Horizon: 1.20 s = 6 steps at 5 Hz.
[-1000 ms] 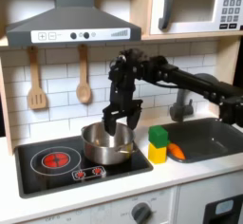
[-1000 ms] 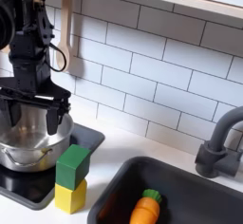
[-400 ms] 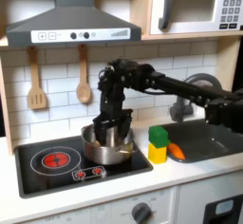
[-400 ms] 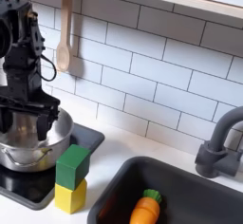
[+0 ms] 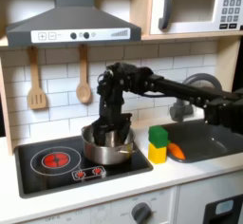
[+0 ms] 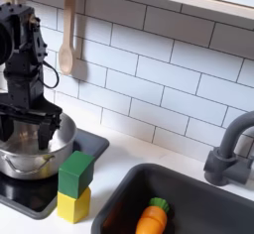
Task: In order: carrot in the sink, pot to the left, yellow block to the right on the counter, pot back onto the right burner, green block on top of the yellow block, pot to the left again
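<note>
Black gripper (image 5: 110,132) (image 6: 24,125) lowered over the shiny round stainless-steel pot (image 5: 107,145) (image 6: 38,149), jaws spread apart, fingers reaching down past the pot's rim into the bowl. In the second exterior view one finger (image 6: 48,131) down inside the rim toward the second exterior view's right, the other low toward the second exterior view's left, the pot's bowl lying around and beneath them. Whether the fingers touch the rim: cannot tell. Nothing clamped.

Pot standing on the glossy black cooktop panel (image 5: 57,176) (image 6: 30,200), over the side nearer the sink, hiding the burner there. Red concentric-ring burner (image 5: 58,158) printed on the panel bare, at the first exterior view's left.

Small bright green cube (image 5: 158,136) (image 6: 75,174) sitting squarely on top of the small bright yellow cube (image 5: 157,153) (image 6: 72,204), the stack on the pale cream counter (image 5: 114,190) (image 6: 124,165) just beside the cooktop's edge, between pot and sink.

Small orange toy carrot (image 5: 176,151) (image 6: 150,218) lying in the dark grey basin of the sink (image 5: 211,137) (image 6: 203,204), near its edge closest to the cubes, well apart from the jaws. Dark curved faucet (image 5: 184,102) (image 6: 231,151) rising behind the basin.
</note>
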Each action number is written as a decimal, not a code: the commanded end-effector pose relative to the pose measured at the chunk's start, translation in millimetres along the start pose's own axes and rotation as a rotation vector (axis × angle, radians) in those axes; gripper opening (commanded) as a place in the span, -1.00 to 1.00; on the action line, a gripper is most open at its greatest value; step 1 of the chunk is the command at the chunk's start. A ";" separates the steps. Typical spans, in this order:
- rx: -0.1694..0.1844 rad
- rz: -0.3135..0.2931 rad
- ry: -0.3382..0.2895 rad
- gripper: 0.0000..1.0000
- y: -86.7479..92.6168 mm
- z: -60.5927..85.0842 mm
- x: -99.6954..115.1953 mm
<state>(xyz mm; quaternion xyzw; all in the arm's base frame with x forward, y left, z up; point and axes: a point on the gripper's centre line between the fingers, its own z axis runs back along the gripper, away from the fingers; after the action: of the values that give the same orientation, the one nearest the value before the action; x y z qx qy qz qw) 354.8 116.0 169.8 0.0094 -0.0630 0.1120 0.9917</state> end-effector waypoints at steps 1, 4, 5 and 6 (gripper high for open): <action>0.013 -0.015 0.026 1.00 3.9 -14.6 -8.0; 0.022 0.041 0.011 1.00 18.9 -4.1 2.4; 0.030 0.089 0.008 1.00 33.6 -4.4 8.1; 0.033 0.102 0.016 1.00 39.0 -4.5 9.1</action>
<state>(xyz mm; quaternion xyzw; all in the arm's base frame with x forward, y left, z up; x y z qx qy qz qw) 355.4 158.1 167.1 0.0231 -0.0551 0.1652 0.9844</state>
